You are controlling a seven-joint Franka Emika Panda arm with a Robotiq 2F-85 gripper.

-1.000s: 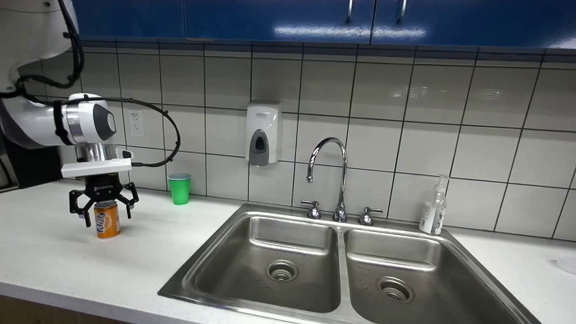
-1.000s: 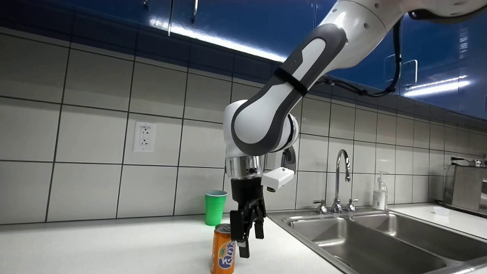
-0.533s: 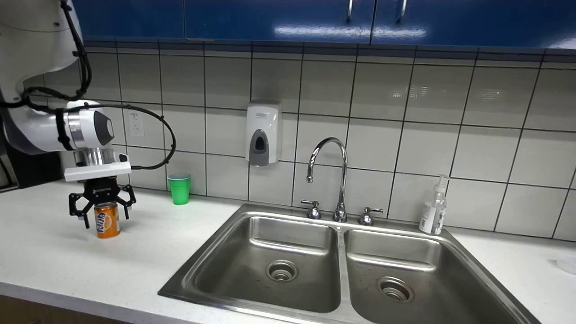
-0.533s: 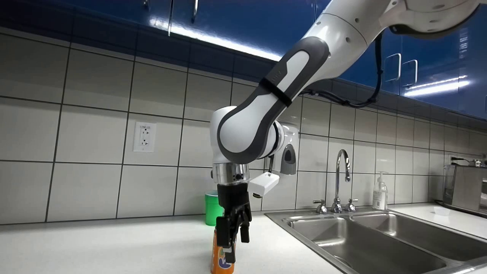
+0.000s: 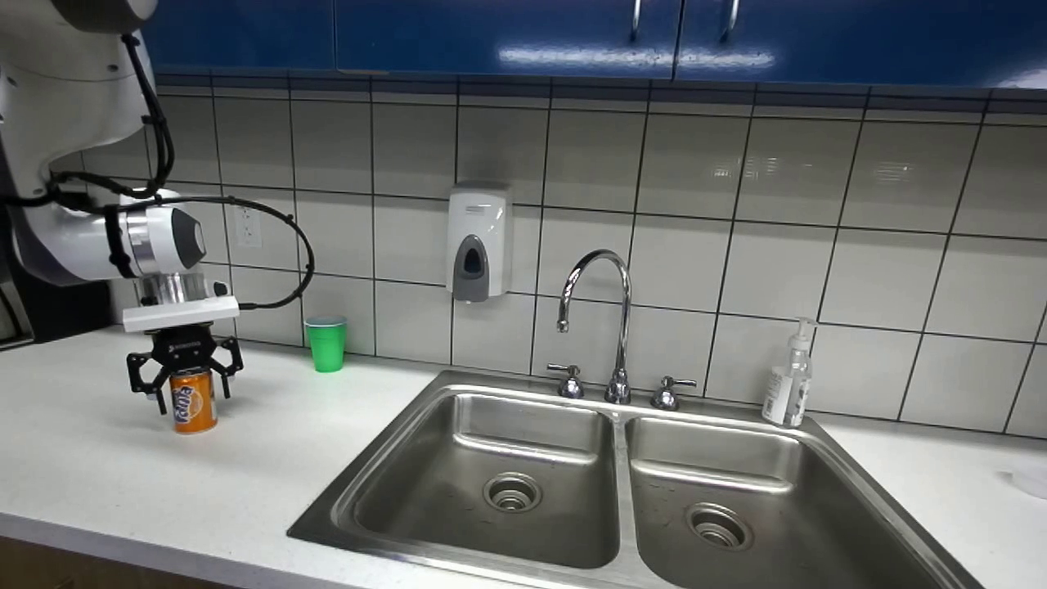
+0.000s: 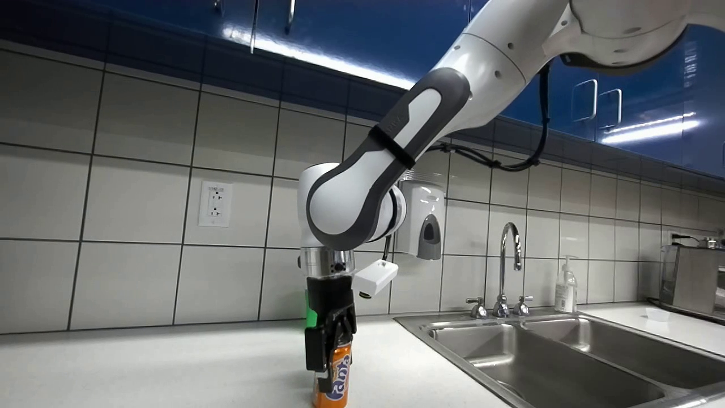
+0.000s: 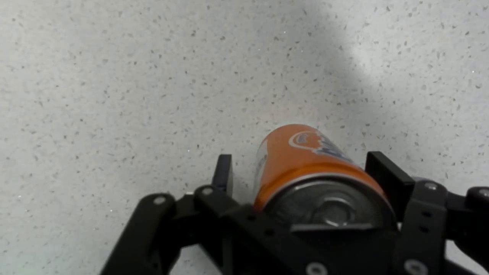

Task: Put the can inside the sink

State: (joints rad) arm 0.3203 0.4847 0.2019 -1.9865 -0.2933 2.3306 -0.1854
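Observation:
The orange can [image 5: 195, 415] with a silvery top stands upright on the white counter, left of the sink [image 5: 623, 491]. The can also shows in an exterior view [image 6: 341, 374], partly hidden by a finger. My gripper [image 5: 194, 399] points down over it, open, with one finger on each side of its upper part. In the wrist view the can [image 7: 294, 152] sits between the fingers of the gripper [image 7: 301, 162]. There is a gap at the left finger; the right finger is very close, and I cannot tell whether it touches. The palm hides part of the can's top.
A bright green cup [image 5: 327, 345] stands by the tiled wall behind the can; the arm mostly hides it in an exterior view [image 6: 311, 314]. A chrome tap [image 5: 624, 327] rises behind the two basins. A pump bottle [image 5: 788, 384] stands at the sink's back right corner.
My gripper has come down a little and moved across, so its fingers now stand around the can instead of beside it. The fingers stay open. The can has not visibly moved.

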